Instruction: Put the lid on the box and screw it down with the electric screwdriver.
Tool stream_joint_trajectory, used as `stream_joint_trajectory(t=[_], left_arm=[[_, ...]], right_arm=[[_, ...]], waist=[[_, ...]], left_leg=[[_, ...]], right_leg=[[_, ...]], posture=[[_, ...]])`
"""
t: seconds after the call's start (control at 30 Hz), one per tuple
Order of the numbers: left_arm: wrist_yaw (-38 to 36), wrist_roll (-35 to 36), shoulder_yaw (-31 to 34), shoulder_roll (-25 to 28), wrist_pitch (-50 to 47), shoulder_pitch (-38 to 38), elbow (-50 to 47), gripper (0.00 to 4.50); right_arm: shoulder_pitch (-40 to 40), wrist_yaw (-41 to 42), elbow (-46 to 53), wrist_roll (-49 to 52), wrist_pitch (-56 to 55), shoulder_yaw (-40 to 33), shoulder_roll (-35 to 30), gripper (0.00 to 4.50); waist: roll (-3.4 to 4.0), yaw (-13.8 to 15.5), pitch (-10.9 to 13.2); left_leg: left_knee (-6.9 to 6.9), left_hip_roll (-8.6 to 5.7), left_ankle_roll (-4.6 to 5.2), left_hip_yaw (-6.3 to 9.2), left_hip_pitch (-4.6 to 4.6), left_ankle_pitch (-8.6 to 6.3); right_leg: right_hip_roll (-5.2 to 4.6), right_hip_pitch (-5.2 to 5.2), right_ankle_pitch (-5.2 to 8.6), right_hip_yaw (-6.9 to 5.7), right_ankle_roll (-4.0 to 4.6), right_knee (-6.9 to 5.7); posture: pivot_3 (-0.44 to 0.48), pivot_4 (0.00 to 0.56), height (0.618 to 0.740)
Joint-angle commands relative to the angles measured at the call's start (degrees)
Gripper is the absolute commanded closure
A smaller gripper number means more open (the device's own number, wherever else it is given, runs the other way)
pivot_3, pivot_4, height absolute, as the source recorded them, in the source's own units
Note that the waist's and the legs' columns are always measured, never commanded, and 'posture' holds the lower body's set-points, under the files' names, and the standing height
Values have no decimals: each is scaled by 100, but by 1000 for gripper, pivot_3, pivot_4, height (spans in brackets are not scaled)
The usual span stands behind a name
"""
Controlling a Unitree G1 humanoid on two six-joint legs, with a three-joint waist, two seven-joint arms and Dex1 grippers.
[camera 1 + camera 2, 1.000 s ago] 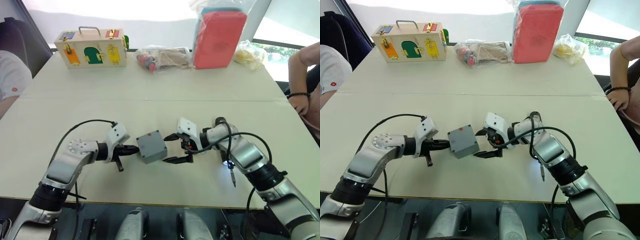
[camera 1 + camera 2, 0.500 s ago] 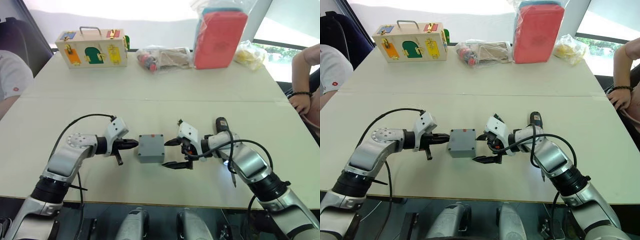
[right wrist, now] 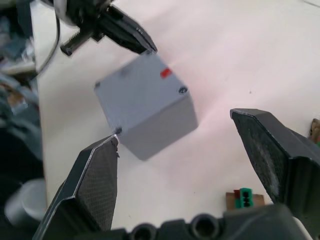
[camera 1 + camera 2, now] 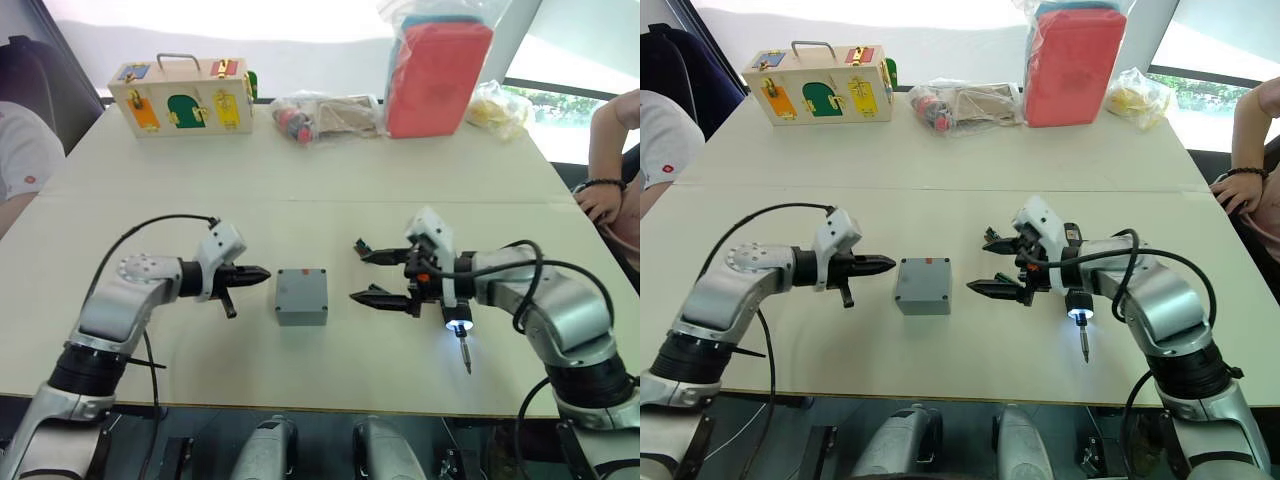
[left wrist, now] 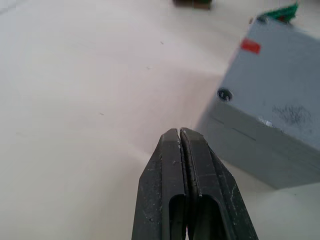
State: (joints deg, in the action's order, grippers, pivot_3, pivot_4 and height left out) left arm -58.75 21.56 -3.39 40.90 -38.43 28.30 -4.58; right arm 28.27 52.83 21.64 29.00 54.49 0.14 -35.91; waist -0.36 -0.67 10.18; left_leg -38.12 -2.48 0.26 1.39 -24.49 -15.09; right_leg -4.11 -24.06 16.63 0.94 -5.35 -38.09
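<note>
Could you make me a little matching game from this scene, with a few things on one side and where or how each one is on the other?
Things:
1. left gripper
2. right gripper
3. box
4. wooden box

States:
A. far end of the table
B. fingers wide open
C. between the two grippers
D. fingers shut together

Pairs: 1-D, 2-B, 3-C, 4-A
</note>
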Motion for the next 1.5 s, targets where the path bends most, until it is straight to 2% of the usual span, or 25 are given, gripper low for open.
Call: stream_joint_trajectory(t=[0.03, 0.2, 0.3, 0.4, 0.47, 1.03, 1.3, 1.5], left_arm=[[-104, 476, 240, 20, -364, 307, -428, 4500], [-91, 678, 91, -10, -618, 509, -818, 4500], [-27, 742, 94, -23, -723, 552, -941, 4500], [3, 809, 123, 17, -804, 522, -1061, 4500], [11, 831, 138, 45, -829, 485, -1107, 4500], [100, 777, 94, 71, -736, 376, -1038, 4500], [106, 749, 72, 91, -657, 320, -993, 4500], [109, 738, 25, 79, -607, 339, -943, 4500]], right_arm=[[332, -585, -880, -323, -436, -152, 255, 616], [727, -938, -2381, -1288, -1672, 461, 471, 616], [871, -1035, -2917, -1534, -2069, 557, 589, 1228], [883, -1022, -3194, -1683, -2287, 646, 641, 2267], [856, -998, -3197, -1673, -2298, 636, 685, 3148], [812, -1085, -3175, -1851, -2391, 571, 751, 3148], [619, -1048, -2658, -1736, -2192, 482, 767, 3148], [580, -1091, -2636, -1748, -2166, 522, 866, 3148]], waist=[[-4, -2, -2], [-3, -8, -2], [-3, -24, -2], [-3, -27, -2], [-3, -24, -2], [-3, -19, -2], [-3, -18, -2], [-3, -16, -2]], left_leg=[[0, 0, -2, 0, 0, 1], [-1, -2, -16, -4, 1, 9], [2, -1, -17, -9, 0, 10], [1, -1, -18, -11, 1, 11], [0, -1, -18, -11, 1, 11], [-1, -1, -19, -11, 1, 11], [-1, -1, -19, -11, 0, 11], [-1, -1, -19, -11, 1, 11]], right_leg=[[0, 1, 0, 0, 0, 0], [2, 0, 0, 0, 0, -2], [2, -4, 0, 2, 0, -4], [3, -5, 0, 3, 0, -5], [4, -5, 0, 4, 0, -6], [4, -5, 0, 6, 0, -7], [4, -5, 0, 6, 0, -7], [4, -5, 0, 6, 0, -7]], posture=[[0, 150, 738], [0, 150, 738], [0, 150, 738], [0, 150, 738], [0, 150, 738], [0, 150, 738], [0, 150, 738], [0, 150, 738]])
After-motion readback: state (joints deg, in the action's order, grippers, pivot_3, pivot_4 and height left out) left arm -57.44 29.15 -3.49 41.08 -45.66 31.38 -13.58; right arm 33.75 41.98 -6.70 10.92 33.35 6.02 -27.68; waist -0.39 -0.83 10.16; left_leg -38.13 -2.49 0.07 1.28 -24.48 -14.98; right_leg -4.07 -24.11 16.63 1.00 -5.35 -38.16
